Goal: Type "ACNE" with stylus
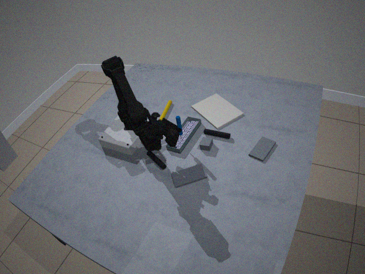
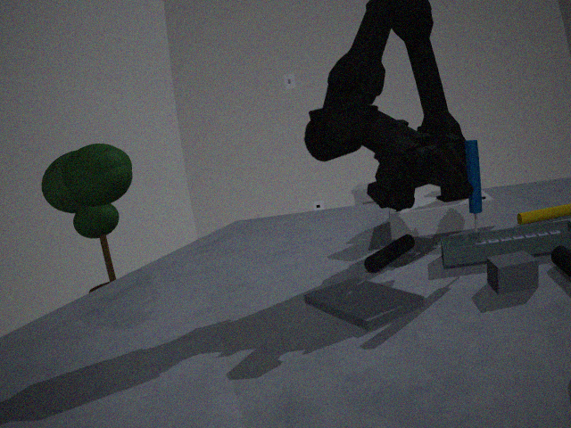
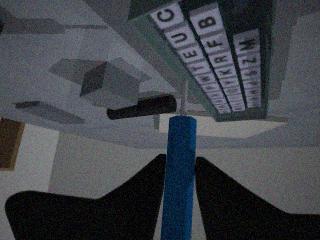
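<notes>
White box (image 1: 113, 148) (image 2: 401, 224) at left on the grey table (image 1: 250, 188) (image 2: 438, 368), partly covered by the black arm (image 1: 126, 94) (image 2: 355, 83) in the top view. Next, a black rod (image 1: 156, 160) (image 2: 389, 253) lies slantwise, nearer than the box. Yellow rod (image 1: 166, 109) (image 2: 546, 214): farther back, beyond the arm.

Middle: gripper (image 1: 179, 134) (image 2: 471, 187) (image 3: 180, 161) pinching the blue stylus (image 1: 178, 122) (image 2: 473, 175) (image 3: 181, 180), one finger on each side of the barrel. Stylus is close to upright, thin tip pointing down; the tip lies beyond the fingertips, over or beside the near left end of the keyboard (image 1: 188, 132) (image 2: 507, 245) (image 3: 217, 50). Contact between tip and a key: cannot tell. Large letters C, U and B legible in the wrist view.

Grey slab (image 1: 188, 176) (image 2: 364, 301) lies flat on the near side of the keyboard. Rightward: a small grey block (image 1: 206, 144) (image 2: 512, 272) (image 3: 107, 85), then a second black rod (image 1: 217, 133) (image 2: 562, 261) (image 3: 142, 107) near it, apart from the keyboard. White board (image 1: 218, 110) (image 3: 210, 126) lies flat, farther back. At far right, another grey slab (image 1: 262, 148) (image 3: 50, 111), well apart from the keyboard.
</notes>
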### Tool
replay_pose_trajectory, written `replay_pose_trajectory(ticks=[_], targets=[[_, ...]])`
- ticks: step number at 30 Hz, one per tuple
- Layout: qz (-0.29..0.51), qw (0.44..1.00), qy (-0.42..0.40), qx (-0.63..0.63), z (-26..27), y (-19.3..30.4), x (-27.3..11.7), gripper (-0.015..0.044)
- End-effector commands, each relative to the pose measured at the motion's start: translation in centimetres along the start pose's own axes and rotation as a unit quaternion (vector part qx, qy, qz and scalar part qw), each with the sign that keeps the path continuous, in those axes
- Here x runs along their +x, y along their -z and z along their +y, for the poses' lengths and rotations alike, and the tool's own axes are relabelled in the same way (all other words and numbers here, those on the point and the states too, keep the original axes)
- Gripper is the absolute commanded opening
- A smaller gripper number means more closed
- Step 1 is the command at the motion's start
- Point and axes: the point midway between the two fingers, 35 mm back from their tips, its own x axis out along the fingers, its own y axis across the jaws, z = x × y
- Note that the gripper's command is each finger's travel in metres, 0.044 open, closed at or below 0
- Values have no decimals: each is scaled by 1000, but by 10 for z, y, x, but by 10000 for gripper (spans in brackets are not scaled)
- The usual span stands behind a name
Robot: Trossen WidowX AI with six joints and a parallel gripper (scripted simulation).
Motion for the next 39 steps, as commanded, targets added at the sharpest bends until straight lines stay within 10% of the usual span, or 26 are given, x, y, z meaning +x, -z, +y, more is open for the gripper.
replay_pose_trajectory(ticks=[1,39], targets=[[-12,1000,2,0,-9,7,15,0],[38,999,-12,5,-86,65,86,0]])
